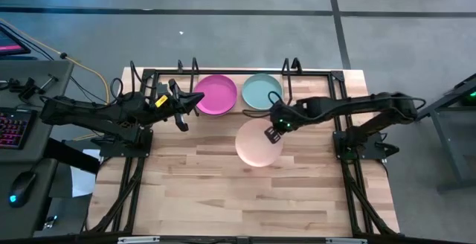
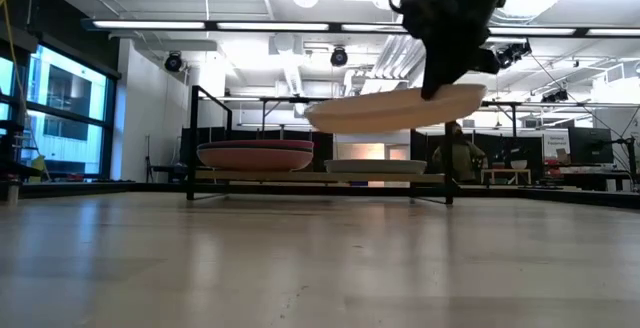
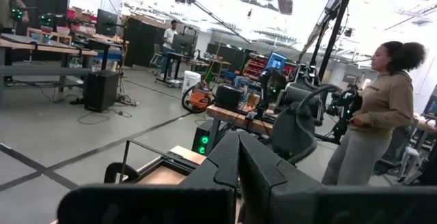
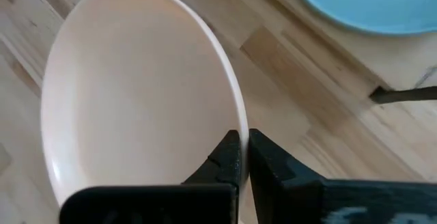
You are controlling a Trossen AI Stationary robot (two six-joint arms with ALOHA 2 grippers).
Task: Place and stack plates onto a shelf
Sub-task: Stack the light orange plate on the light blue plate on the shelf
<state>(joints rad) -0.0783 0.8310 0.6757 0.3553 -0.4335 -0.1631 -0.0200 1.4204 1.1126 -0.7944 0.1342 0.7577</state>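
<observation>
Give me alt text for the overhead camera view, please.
The right gripper holds a light pink plate by its rim, in front of the shelf, where magenta and teal plates sit. The left gripper is beside the shelf.

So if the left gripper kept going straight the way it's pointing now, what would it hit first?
Probably the magenta plate on the shelf. In the high view the left gripper points toward the plate's near edge, close beside it. Height is unclear from above, so it might pass just over the rim instead.
</observation>
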